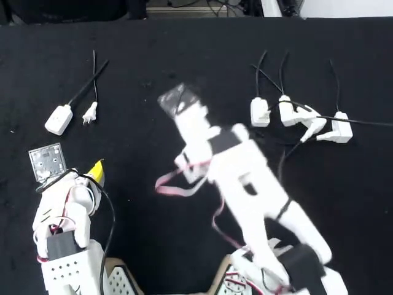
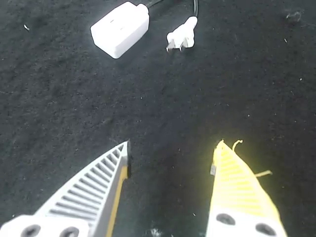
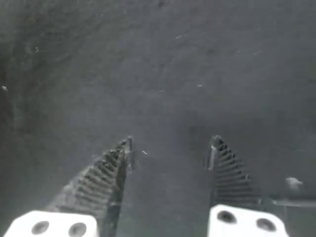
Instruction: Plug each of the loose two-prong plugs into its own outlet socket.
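A white outlet socket (image 1: 59,118) lies at the far left of the black table, with a loose white two-prong plug (image 1: 90,114) just to its right. In the left wrist view the socket (image 2: 120,28) and the plug (image 2: 181,38) lie apart, ahead of my left gripper (image 2: 173,148). That gripper is open and empty, one finger grey, one yellow. From above, the left gripper (image 1: 89,172) sits near the front left. My right gripper (image 3: 170,143) is open over bare table; in the high view it (image 1: 177,99) hovers mid-table, blurred.
A cluster of white sockets and plugs (image 1: 301,117) with black cords lies at the back right; I cannot tell which are joined. A black cord (image 1: 362,121) runs off the right edge. Pink wires (image 1: 175,184) hang from the right arm.
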You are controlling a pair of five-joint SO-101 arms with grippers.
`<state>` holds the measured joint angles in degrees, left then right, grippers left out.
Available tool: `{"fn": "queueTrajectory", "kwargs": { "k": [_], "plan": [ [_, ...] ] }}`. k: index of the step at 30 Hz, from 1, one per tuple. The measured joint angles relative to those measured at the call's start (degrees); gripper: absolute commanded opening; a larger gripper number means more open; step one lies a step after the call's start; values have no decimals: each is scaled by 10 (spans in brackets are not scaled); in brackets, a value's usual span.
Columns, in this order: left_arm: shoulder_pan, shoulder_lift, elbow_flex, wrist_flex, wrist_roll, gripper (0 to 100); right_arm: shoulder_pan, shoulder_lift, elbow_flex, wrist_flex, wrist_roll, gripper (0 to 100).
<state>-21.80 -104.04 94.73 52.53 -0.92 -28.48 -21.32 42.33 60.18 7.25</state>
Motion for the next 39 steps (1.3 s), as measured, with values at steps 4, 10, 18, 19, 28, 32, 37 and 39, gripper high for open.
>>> {"fn": "queueTrajectory", "kwargs": {
  "k": [4, 10, 18, 19, 28, 32, 37, 39],
  "plan": [
    [0, 0, 0, 1, 0, 271, -8, -15, 117, -135, -62, 8],
    [0, 0, -34, 30, -2, 274, -11, -19, 201, -262, -69, 18],
    [-24, 42, -101, 28, -147, 275, -13, -19, 206, -282, -69, 18],
    [-34, 66, -113, 24, -160, 275, -13, -19, 206, -282, -69, 18],
    [-84, 371, -316, 2, -234, 276, -13, -19, 206, -284, -69, 18],
    [-85, 548, -435, -1, -266, 279, -13, -19, 206, -284, -69, 18],
    [-85, 763, -595, -1, -303, 324, -13, -19, 206, -284, -69, 18],
    [-85, 846, -657, -1, -323, 324, -13, -19, 206, -284, -69, 18]
  ]
}}
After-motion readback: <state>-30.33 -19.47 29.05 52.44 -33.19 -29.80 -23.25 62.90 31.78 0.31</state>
